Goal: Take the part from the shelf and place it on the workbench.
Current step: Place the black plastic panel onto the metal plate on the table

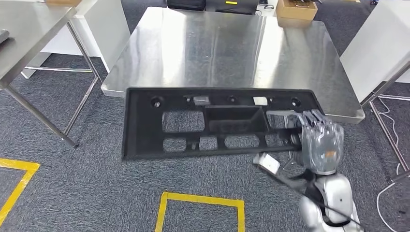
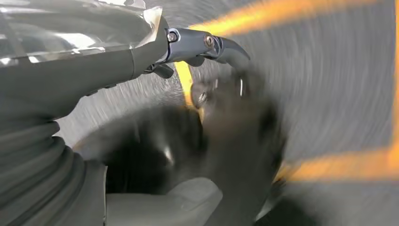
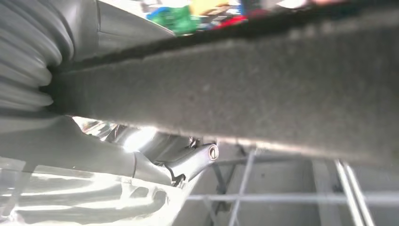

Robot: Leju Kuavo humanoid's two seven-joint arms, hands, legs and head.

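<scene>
A grey carpet (image 1: 63, 193) covers the floor, marked with yellow tape: 1 open rectangle outline (image 1: 200, 209) near the lower middle of the head view and 1 angled corner (image 1: 17, 181) at the lower left. At the far left stands a second steel table (image 1: 24, 41) on thin metal legs. A cardboard box (image 1: 296, 9) sits beyond the far edge of the main table. White panels (image 1: 382, 43) rise at the right, with white cables (image 1: 387, 121) trailing across the carpet beside them.
</scene>
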